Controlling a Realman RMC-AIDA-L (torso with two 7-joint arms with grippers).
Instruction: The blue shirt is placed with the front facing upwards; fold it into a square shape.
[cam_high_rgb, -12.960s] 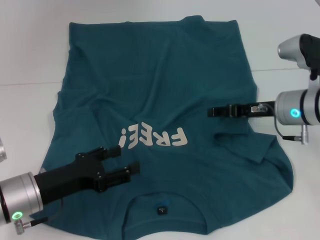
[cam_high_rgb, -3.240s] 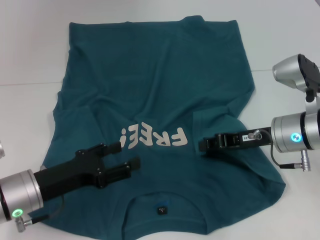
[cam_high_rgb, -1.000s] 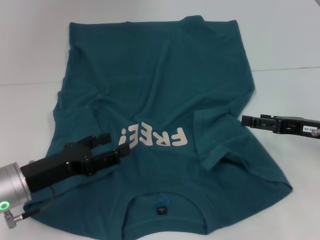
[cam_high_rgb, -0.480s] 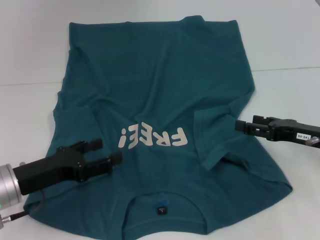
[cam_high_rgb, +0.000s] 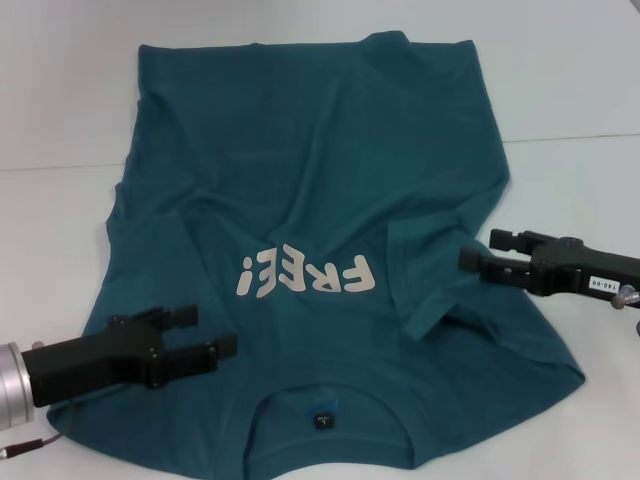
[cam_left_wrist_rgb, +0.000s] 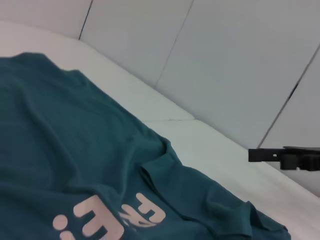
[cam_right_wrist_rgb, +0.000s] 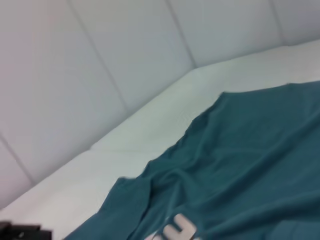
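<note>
**A:** White table, pale panelled wall behind it. What is nearest?

**B:** At 7 o'clock the left gripper hovers over the shirt near the collar side, its two fingers spread, pinching nothing. The neck label lies at 6 o'clock.

**A:** And the middle?

**B:** "FREE!" faces up at centre. At 4 o'clock the right sleeve is turned in over the chest. The right gripper hangs at 3 o'clock just beside that fold, fingers apart, empty.

**A:** Farther off?

**B:** The hem reaches 12 o'clock, flat but creased.

**A:** Progress?

**B:** Early, by my reading: both sleeves folded in. Both sides and the lengthwise folds appear undone; no square yet.
</note>
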